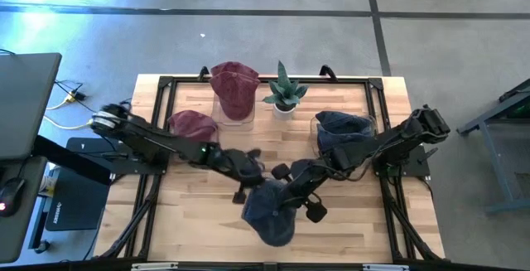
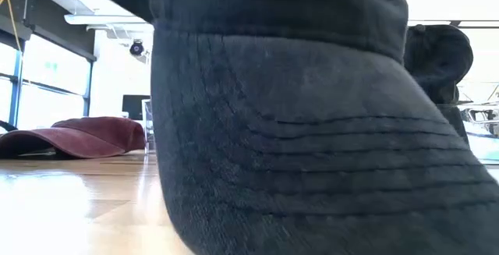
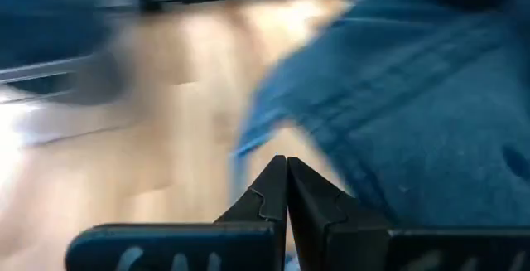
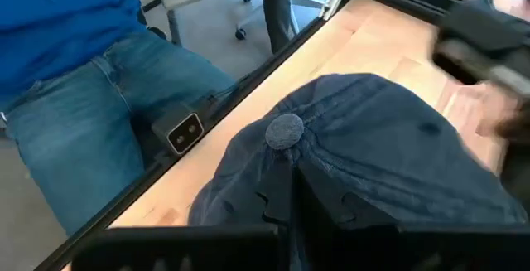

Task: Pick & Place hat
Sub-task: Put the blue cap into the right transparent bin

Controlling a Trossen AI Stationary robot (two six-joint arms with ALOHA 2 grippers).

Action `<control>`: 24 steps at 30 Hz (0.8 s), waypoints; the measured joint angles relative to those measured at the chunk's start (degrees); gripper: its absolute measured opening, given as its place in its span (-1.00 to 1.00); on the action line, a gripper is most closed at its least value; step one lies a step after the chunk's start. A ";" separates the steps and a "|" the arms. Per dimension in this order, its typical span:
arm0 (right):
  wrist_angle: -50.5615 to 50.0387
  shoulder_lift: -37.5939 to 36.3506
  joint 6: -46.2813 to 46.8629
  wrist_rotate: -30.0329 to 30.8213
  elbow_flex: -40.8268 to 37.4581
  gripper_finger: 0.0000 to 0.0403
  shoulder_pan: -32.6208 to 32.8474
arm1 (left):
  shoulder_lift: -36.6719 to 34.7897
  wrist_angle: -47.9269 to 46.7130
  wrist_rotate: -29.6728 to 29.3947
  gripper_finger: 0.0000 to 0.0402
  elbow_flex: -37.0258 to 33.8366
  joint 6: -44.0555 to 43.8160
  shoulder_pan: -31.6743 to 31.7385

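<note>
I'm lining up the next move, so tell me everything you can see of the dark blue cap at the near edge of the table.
The dark blue cap is soft, faded cotton-like cloth with a fabric-covered button on its crown and rows of stitching across the brim. It is held up near the table's front edge, filling the low view. The right gripper is shut on its crown fabric just below the button. The left gripper, also shut, is right beside the cap; contact is unclear.

1. A dark navy cap (image 1: 269, 211) hangs from the right gripper near the table's front edge, about midway along it, its top button (image 4: 285, 130) showing.
2. Another navy cap (image 1: 341, 132) sits on a clear stand toward the right edge.
3. One maroon cap (image 1: 234, 89) rests on a stand by the back edge; a second maroon cap (image 1: 193, 124) lies flat left of it.
</note>
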 joint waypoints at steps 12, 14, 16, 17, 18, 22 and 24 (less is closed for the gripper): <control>-1.68 -0.02 4.55 -0.20 0.00 -0.97 0.96 | 12.42 16.72 21.69 -0.98 1.45 -1.34 -1.20; -2.00 -0.02 4.70 -0.08 0.00 -0.97 1.44 | 11.89 9.49 16.18 -0.98 2.64 -1.24 -0.74; -2.09 -0.03 4.79 0.24 0.00 -0.96 1.90 | 8.79 -0.80 8.84 -0.98 2.98 -0.87 -0.44; -2.17 -0.07 4.79 0.68 0.00 -0.96 2.19 | 7.17 -4.98 5.09 -0.98 3.70 -0.90 -0.34; -2.21 -0.07 4.79 1.60 0.00 -0.96 2.41 | 5.89 -7.89 0.62 -0.98 4.76 -1.25 -0.31; -2.85 -0.07 4.79 6.49 0.00 -0.98 2.80 | 1.65 -15.13 -11.92 -0.98 5.47 -1.97 -1.64; -3.12 -0.07 4.76 7.34 0.00 -0.98 2.73 | 0.80 -12.09 -11.74 -0.98 5.48 0.07 -2.68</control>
